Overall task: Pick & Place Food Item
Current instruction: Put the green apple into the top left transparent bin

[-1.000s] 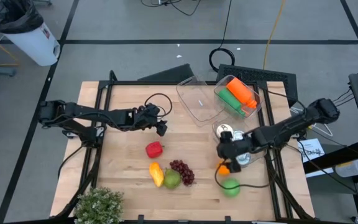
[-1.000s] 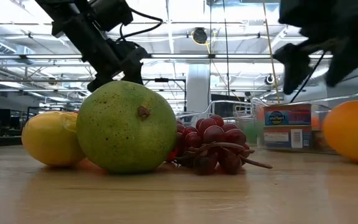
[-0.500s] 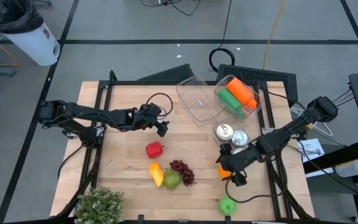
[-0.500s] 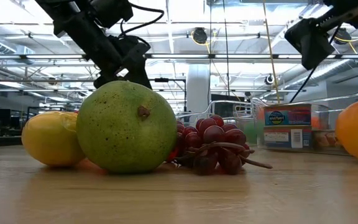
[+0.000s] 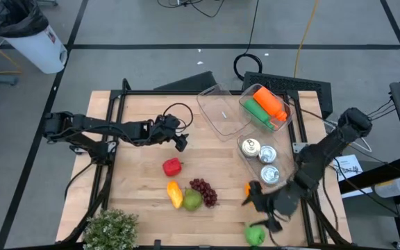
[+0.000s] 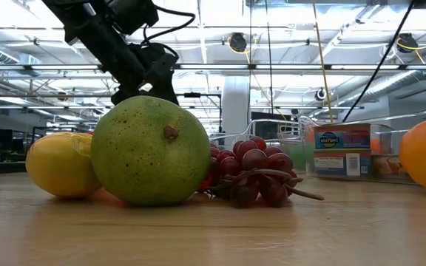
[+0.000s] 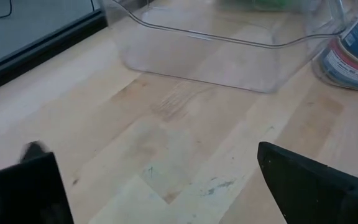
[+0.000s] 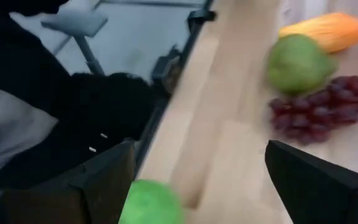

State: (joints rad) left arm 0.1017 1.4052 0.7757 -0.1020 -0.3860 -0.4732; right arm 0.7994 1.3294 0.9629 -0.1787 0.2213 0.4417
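A green apple [image 5: 254,235] lies at the table's near edge, right of centre. My right gripper [image 5: 264,217] hangs above it, open. In the right wrist view the apple [image 8: 151,202] shows between the two fingers, close to one finger [image 8: 101,186]. An orange fruit [image 5: 248,189] rests on the table just beyond the gripper. A red pepper [image 5: 173,167], a yellow fruit [image 5: 175,194], a green pear [image 5: 192,201] and red grapes [image 5: 204,191] lie mid-table. My left gripper [image 5: 180,143] waits open, left of centre, above the bare wood [image 7: 166,143]. My right gripper stands open above the green apple [image 8: 151,202], slanting down toward the near edge. I cannot tell whether the nearer finger touches the apple. The apple rests on the table.
At the far right stand an empty clear tub [image 5: 222,111], a tub with an orange and a green bottle [image 5: 266,105] and a tub with cans [image 5: 262,156]. A potted plant [image 5: 110,228] sits at the near left corner. Beyond the apple the table drops off to the floor [image 8: 55,124].
My right gripper has swept from beside the cans toward the near edge, past the orange fruit, and turned toward the near left. The green apple has moved along the table toward the near edge. My left arm has kept still.
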